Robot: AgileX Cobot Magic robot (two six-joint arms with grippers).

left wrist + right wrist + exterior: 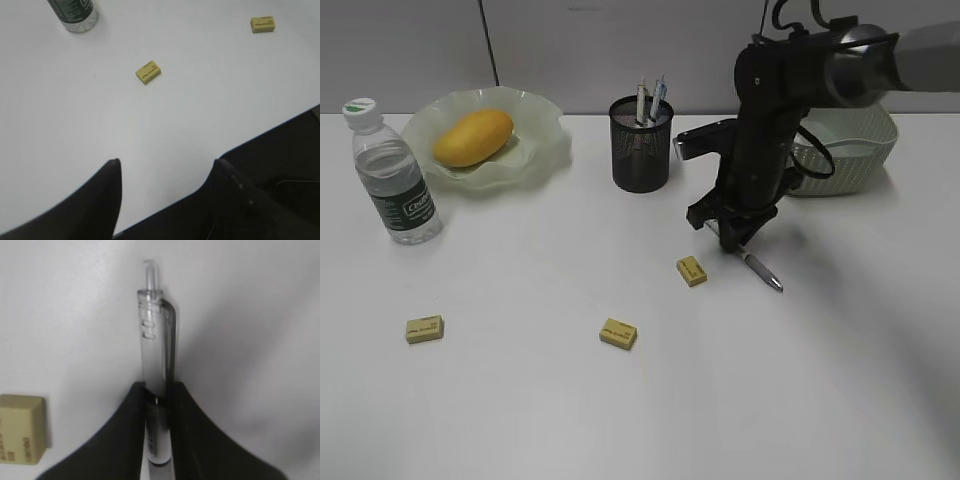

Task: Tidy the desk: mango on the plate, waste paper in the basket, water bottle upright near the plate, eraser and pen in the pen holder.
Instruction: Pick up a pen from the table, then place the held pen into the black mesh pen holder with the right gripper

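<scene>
Right jaws [159, 400] pinch a pen [155, 340], its lower barrel hidden between them; left jaws [165, 167] gape empty, bottle [74, 14] cropped above the desk [200, 100].

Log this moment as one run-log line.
right gripper: shut on pen, at desk | left gripper: open, empty | mango: on plate | erasers loose: three
</scene>
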